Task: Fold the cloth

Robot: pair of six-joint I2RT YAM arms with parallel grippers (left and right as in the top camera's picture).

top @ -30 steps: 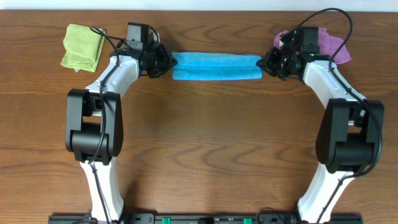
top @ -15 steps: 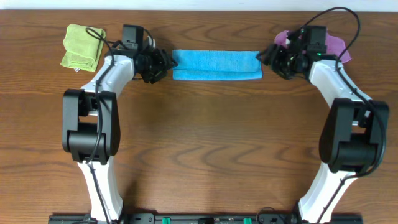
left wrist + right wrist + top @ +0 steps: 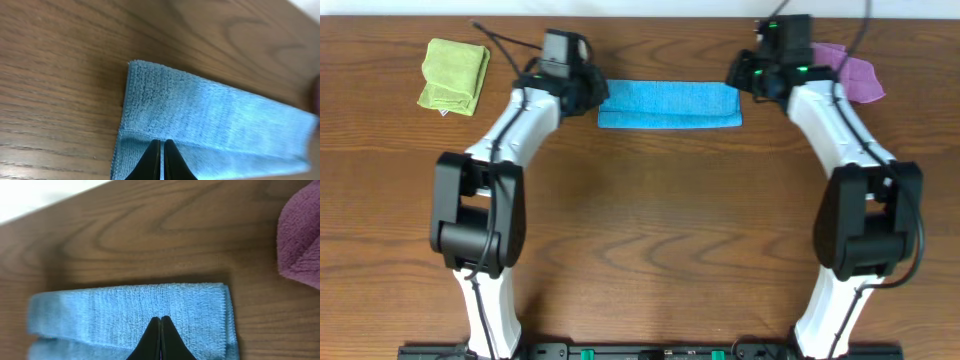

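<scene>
Overhead, the blue cloth (image 3: pixel 668 104) is seen lying flat on the table (image 3: pixel 650 230), near the far edge, in the middle. It is already folded into a long thin strip, and a second layer is seen sticking out a little along the near side. The left claw (image 3: pixel 592 95) is held at the left short end of the strip, and the right claw (image 3: pixel 738 78) is held at the right short end. A green cloth (image 3: pixel 453 75) is seen far off to the left, and a purple cloth (image 3: pixel 860 78) is seen just past the right arm. Neither is touched.

In the left wrist view, the two fingers are seen pressed together over the fold line, with nothing caught between them. The same is seen in the right wrist view, where the fingers are closed on nothing above the strip. The tips do not touch the cloth.

The long fold is judged to be done, and the end-to-end fold is judged to be next. For that, a claw has to be opened first. Then one short end has to be pinched with both layers caught, lifted, and carried over to the other end. The edges have to be lined up before the cloth is let go.
</scene>
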